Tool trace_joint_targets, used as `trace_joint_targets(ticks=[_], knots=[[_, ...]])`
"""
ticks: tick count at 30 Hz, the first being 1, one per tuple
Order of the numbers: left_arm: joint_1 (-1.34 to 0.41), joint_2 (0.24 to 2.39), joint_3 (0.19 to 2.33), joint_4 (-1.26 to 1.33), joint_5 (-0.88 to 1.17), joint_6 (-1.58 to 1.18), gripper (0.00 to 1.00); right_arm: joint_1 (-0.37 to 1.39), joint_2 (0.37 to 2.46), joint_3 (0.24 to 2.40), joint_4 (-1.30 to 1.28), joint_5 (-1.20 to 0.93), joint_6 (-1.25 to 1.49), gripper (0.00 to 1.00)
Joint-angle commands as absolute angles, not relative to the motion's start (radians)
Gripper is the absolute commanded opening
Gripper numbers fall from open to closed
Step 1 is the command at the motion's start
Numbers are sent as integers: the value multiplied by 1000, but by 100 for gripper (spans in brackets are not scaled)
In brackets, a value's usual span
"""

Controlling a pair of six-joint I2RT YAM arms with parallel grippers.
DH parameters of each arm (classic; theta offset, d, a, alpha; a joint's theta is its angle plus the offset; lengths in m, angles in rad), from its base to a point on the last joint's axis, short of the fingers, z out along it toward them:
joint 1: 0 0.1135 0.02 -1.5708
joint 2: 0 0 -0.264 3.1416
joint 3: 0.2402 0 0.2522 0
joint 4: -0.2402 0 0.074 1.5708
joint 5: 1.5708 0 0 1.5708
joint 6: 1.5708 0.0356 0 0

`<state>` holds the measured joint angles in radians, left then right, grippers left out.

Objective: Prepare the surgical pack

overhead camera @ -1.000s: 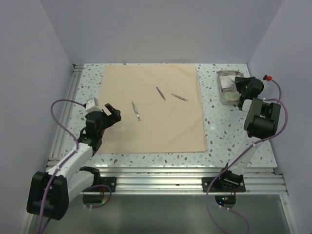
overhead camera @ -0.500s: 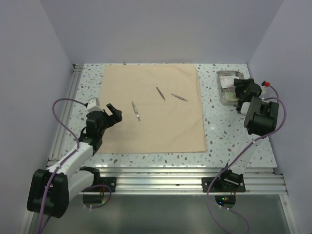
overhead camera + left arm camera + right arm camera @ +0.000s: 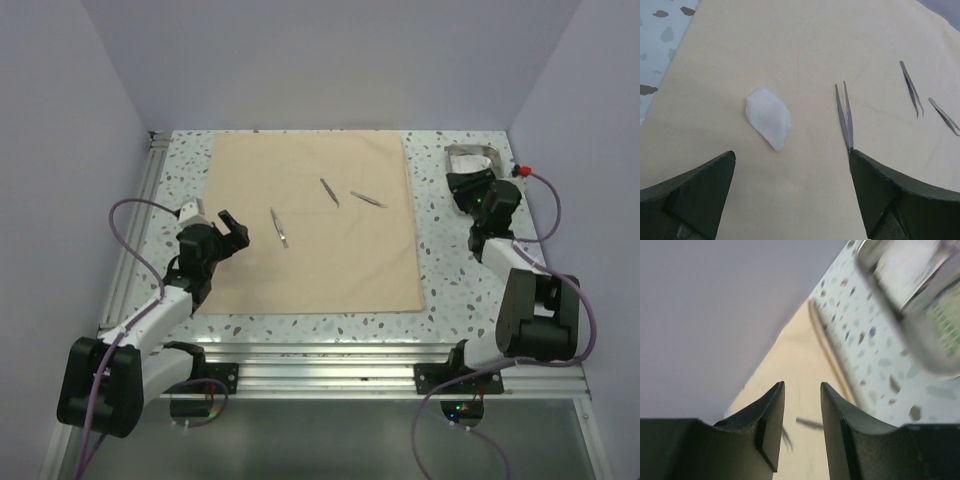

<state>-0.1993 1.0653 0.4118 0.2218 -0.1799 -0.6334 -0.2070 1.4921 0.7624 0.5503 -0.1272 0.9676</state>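
Note:
The tan cloth (image 3: pixel 310 225) lies flat mid-table with three thin metal tweezers on it (image 3: pixel 279 227) (image 3: pixel 329 192) (image 3: pixel 368 199). My left gripper (image 3: pixel 232 228) hovers open over the cloth's left part. In the left wrist view a small white piece of cotton or gauze lies on the cloth ahead of the open left gripper (image 3: pixel 792 157), beside one pair of tweezers (image 3: pixel 845 117). The steel tray (image 3: pixel 470 153) sits at the back right, half hidden by my right gripper (image 3: pixel 462 188). That right gripper (image 3: pixel 802 386) has parted jaws with nothing between them. The blurred tray (image 3: pixel 910 315) holds a green sachet (image 3: pixel 946 315).
Purple walls close in the speckled table (image 3: pixel 450 270) on the left, back and right. A metal rail (image 3: pixel 135 230) runs along the left edge and another along the front. Purple cables loop from both arms.
My right arm has pulled back from over the tray, its elbow dropping toward the front edge, and its jaws have parted from shut. The left gripper has barely shifted.

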Motion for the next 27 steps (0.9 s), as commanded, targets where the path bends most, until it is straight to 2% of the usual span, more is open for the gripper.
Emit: trace_joint_targets(ticks=[1, 2, 5, 8, 14, 17, 19, 20, 21, 27], knots=[[-189, 1101, 457, 225, -204, -630, 100, -43, 1415, 690, 425, -167, 913, 38], [-186, 1111, 462, 222, -204, -634, 100, 39, 1389, 680, 422, -164, 910, 37], [-178, 1155, 477, 215, -198, -638, 100, 142, 1373, 670, 396, -158, 910, 36], [-166, 1192, 495, 213, -189, -644, 95, 286, 1390, 695, 365, -153, 890, 37], [-101, 1275, 566, 170, -138, -663, 83, 400, 1454, 735, 345, -153, 858, 36], [-81, 1333, 606, 155, -101, -661, 70, 413, 1473, 745, 348, -164, 859, 36], [-80, 1364, 633, 149, -84, -666, 58, 413, 1479, 756, 347, -172, 854, 36], [-78, 1394, 643, 147, -80, -667, 48, 417, 1482, 764, 344, -173, 851, 36], [-78, 1410, 653, 141, -78, -670, 46, 416, 1482, 765, 341, -176, 851, 36], [-77, 1508, 715, 98, -115, -670, 47, 417, 1482, 769, 333, -189, 841, 36]])
